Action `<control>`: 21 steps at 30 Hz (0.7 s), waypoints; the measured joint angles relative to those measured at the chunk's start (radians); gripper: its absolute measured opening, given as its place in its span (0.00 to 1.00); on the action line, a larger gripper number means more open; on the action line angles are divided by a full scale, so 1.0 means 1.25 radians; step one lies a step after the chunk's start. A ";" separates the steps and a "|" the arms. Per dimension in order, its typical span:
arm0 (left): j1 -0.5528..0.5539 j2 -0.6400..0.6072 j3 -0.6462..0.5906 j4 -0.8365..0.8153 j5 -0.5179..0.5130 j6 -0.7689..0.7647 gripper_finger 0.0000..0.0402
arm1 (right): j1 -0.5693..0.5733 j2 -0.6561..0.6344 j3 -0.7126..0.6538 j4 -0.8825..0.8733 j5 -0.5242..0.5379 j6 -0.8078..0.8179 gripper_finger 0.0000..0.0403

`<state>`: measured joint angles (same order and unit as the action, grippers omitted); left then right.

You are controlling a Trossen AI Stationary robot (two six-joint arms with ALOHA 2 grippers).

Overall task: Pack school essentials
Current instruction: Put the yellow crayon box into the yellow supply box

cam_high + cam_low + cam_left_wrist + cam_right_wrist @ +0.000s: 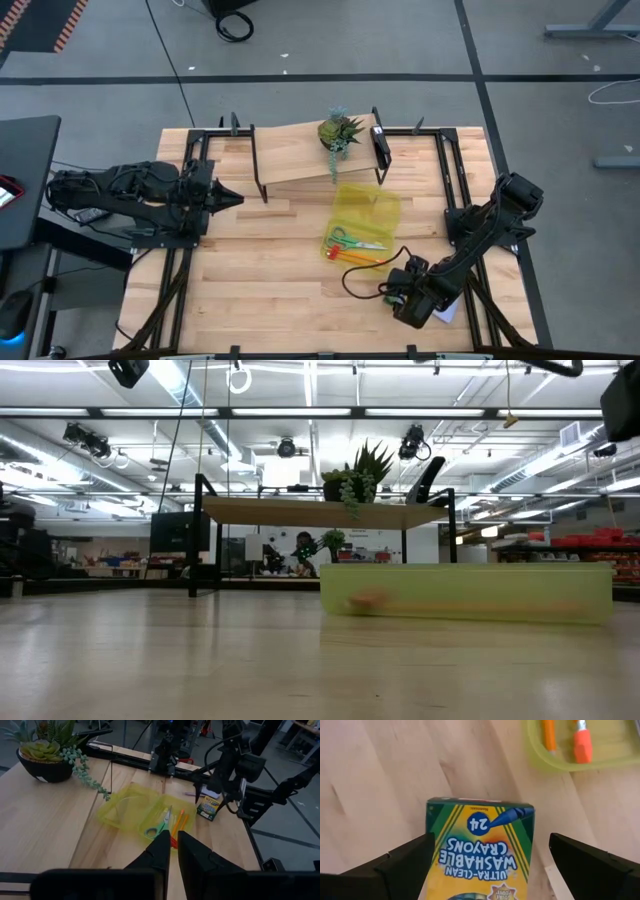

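The crayon box lies flat on the table near the right edge, also seen in the left wrist view. My right gripper is open above it, one finger on each side, with no touch showing. Green-handled scissors and two orange pencils lie in the near end of the translucent yellow pouch. A thin pink pen lies on the table beside the box. A pale notepad corner shows under the right arm. My left gripper waits shut at the table's left.
A raised wooden shelf on black legs stands at the far edge, with a potted spiky plant on it. Black frame rails run along both sides of the table. Bare wood lies between the left gripper and the pouch.
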<state>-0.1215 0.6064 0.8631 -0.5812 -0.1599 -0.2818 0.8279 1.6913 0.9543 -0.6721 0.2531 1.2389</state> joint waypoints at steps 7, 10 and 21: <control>0.000 0.000 0.000 0.000 0.000 -0.003 0.11 | -0.001 -0.001 -0.031 0.030 -0.003 0.011 0.99; 0.000 0.000 0.000 0.000 0.000 -0.003 0.10 | -0.001 -0.002 -0.043 0.046 -0.012 0.012 0.99; 0.000 0.000 0.000 0.000 0.000 -0.003 0.11 | -0.001 -0.001 -0.059 0.063 -0.032 -0.004 0.94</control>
<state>-0.1219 0.6064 0.8631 -0.5808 -0.1600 -0.2852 0.8261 1.6895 0.8806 -0.5932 0.2133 1.2341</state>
